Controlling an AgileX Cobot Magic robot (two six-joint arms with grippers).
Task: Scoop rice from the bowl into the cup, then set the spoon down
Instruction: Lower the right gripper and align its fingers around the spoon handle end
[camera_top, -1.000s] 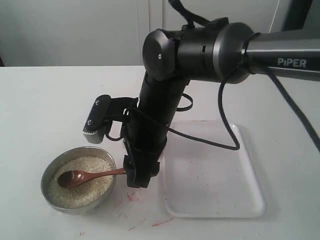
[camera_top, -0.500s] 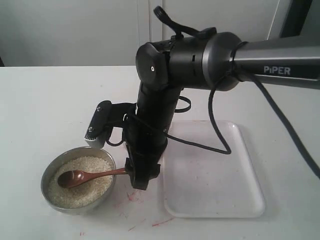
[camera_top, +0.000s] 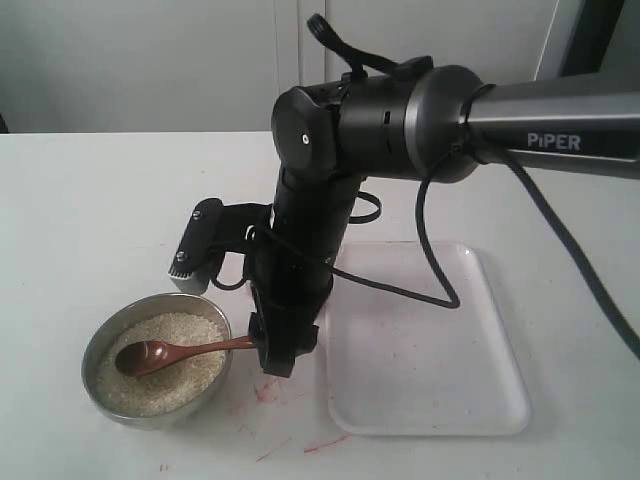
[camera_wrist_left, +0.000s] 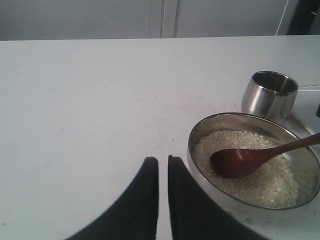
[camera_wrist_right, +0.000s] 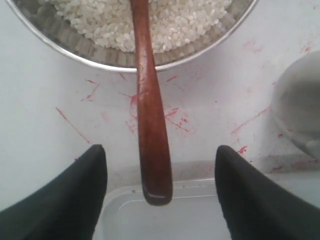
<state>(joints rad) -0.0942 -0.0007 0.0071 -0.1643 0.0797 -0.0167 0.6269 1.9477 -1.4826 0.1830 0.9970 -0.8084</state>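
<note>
The steel bowl (camera_top: 214, 383) (camera_wrist_left: 200, 131) (camera_wrist_right: 60, 37) holds white rice (camera_top: 150, 388) (camera_wrist_left: 270, 182) (camera_wrist_right: 100, 20). The brown wooden spoon (camera_top: 165, 354) (camera_wrist_left: 240, 161) (camera_wrist_right: 150, 115) lies in the rice, its handle resting over the rim. My right gripper (camera_top: 272, 350) (camera_wrist_right: 161, 150) is open, one finger on each side of the handle's end, touching neither side. The shiny cup (camera_wrist_left: 269, 95) stands just behind the bowl; the arm hides it in the exterior view, and a blurred pale shape (camera_wrist_right: 300, 110) is probably it. My left gripper (camera_wrist_left: 163, 160) is shut on nothing, beside the bowl.
A white plastic tray (camera_top: 420, 350) (camera_wrist_right: 150, 220) lies right of the bowl, under the spoon handle's end. Red marks (camera_top: 265, 392) stain the table between bowl and tray. The right arm's black cable (camera_top: 430, 270) loops above the tray.
The right arm's upper joints have shifted a little left and down. The gripper has stayed round the spoon handle, and the spoon and bowl have not moved.
</note>
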